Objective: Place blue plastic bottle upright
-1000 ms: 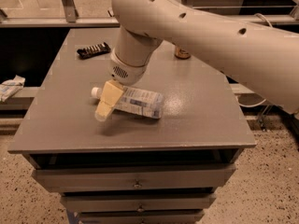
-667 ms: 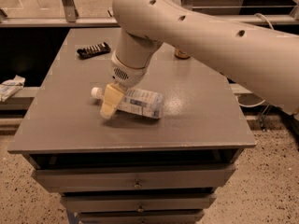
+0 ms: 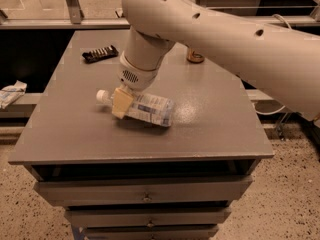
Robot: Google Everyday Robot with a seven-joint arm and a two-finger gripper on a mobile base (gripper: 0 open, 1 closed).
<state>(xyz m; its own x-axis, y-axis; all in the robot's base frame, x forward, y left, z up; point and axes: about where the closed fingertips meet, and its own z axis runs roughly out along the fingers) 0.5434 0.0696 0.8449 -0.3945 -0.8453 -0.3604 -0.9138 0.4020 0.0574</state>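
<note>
The blue plastic bottle (image 3: 150, 109) lies on its side in the middle of the grey cabinet top (image 3: 215, 119). Its white cap (image 3: 102, 95) points left and sits a little off the surface. My gripper (image 3: 122, 101) comes down from the big white arm and straddles the bottle near its shoulder. One yellowish finger (image 3: 121, 104) shows in front of the bottle; the other is hidden behind it. The gripper is still closing on the bottle.
A black flat object (image 3: 100, 53) lies at the back left of the top. A gold drink can (image 3: 195, 56) stands at the back, partly hidden by the arm. A white crumpled item (image 3: 12, 93) lies on a ledge at left. Drawers (image 3: 145, 196) are below.
My gripper has barely moved but has been closing on the bottle near its neck. The cap end has risen slightly.
</note>
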